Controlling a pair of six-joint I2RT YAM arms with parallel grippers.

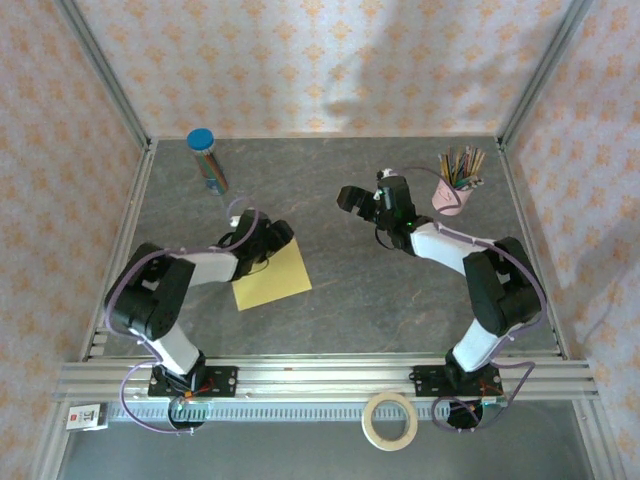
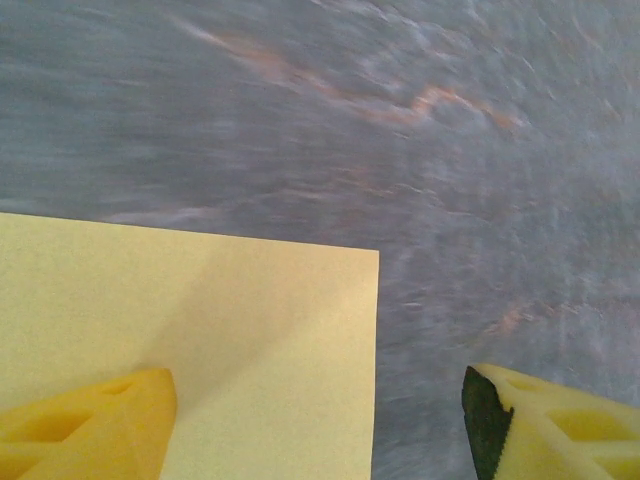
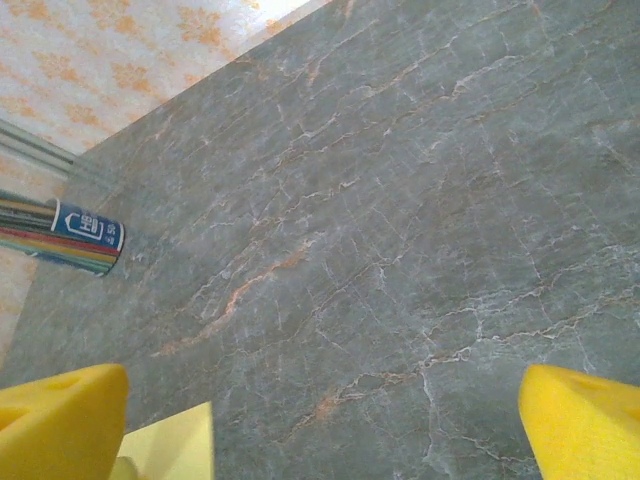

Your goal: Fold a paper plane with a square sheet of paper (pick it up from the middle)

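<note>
My left gripper [image 2: 320,395] hangs partly open, empty, straddling edge of sheet [image 2: 200,300]; right gripper [image 3: 325,400], open, empty, well off sheet. Left nearer.

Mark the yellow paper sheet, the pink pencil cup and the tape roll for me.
yellow paper sheet [image 1: 275,280]: top external view, on its bare middle, right of the left arm.
pink pencil cup [image 1: 450,200]: top external view, on its outer wall.
tape roll [image 1: 367,421]: top external view, on the ring's left side.
</note>
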